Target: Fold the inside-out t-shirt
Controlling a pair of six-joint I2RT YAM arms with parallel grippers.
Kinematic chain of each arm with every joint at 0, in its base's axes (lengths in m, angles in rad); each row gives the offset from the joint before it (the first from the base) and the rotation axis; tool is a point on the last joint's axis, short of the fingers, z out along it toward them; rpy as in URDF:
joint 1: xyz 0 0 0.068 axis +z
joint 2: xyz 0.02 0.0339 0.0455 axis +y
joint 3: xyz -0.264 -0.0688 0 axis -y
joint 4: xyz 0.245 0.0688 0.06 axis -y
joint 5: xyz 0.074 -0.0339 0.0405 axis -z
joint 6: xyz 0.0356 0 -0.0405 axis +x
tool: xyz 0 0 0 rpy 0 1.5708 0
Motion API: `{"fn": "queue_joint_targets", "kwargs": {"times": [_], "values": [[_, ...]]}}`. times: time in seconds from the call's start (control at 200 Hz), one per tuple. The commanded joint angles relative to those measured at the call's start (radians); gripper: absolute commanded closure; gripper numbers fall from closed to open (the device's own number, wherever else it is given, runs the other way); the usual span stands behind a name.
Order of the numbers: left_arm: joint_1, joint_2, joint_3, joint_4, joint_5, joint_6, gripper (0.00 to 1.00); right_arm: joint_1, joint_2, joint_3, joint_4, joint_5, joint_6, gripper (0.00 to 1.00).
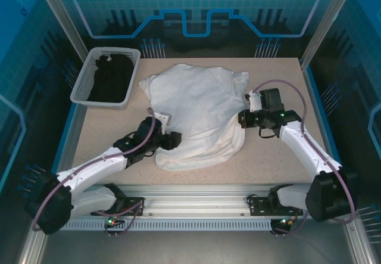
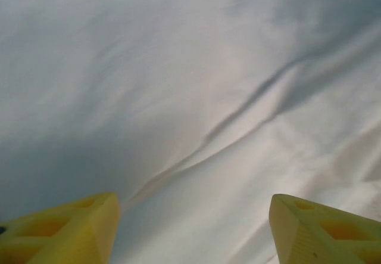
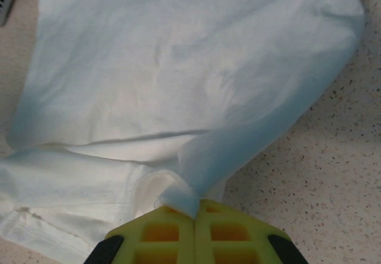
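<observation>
Holding a black garment (image 1: 112, 76), the basket (image 1: 82, 82) sits near the white t-shirt (image 1: 199, 112)

One t-shirt (image 1: 202, 112), one basket (image 1: 82, 88), two claws (image 1: 176, 140) (image 1: 243, 119).

Speckled beige table (image 1: 101, 127); blue patterned walls (image 1: 196, 14).

Bright even light; close-up t-shirt (image 2: 196, 85) slightly blurred.
</observation>
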Motion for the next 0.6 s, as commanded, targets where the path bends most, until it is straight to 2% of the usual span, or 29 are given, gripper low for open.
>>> {"fn": "queue_joint_targets", "kwargs": {"times": [0.0, 0.09, 0.195, 0.33, 0.415, 0.595], "values": [[-0.100, 0.144, 0.113, 0.111, 0.043, 0.166, 0.29, 0.009, -0.057, 0.073, -0.042, -0.048, -0.007, 1.00], [-0.156, 0.279, 0.191, 0.154, 0.066, 0.211, 0.27, 0.008, -0.081, 0.097, -0.066, -0.067, 0.005, 1.00], [-0.179, 0.401, 0.256, 0.185, 0.068, 0.246, 0.23, 0.008, -0.094, 0.120, -0.084, -0.080, 0.010, 1.00], [-0.181, 0.498, 0.286, 0.206, -0.012, 0.277, 0.23, 0.008, -0.094, 0.130, -0.101, -0.079, 0.004, 1.00], [-0.174, 0.523, 0.286, 0.214, -0.061, 0.278, 0.30, 0.006, -0.091, 0.128, -0.112, -0.067, -0.004, 1.00], [-0.150, 0.541, 0.269, 0.230, -0.035, 0.272, 0.55, 0.002, -0.084, 0.127, -0.126, -0.031, -0.022, 1.00]]}}
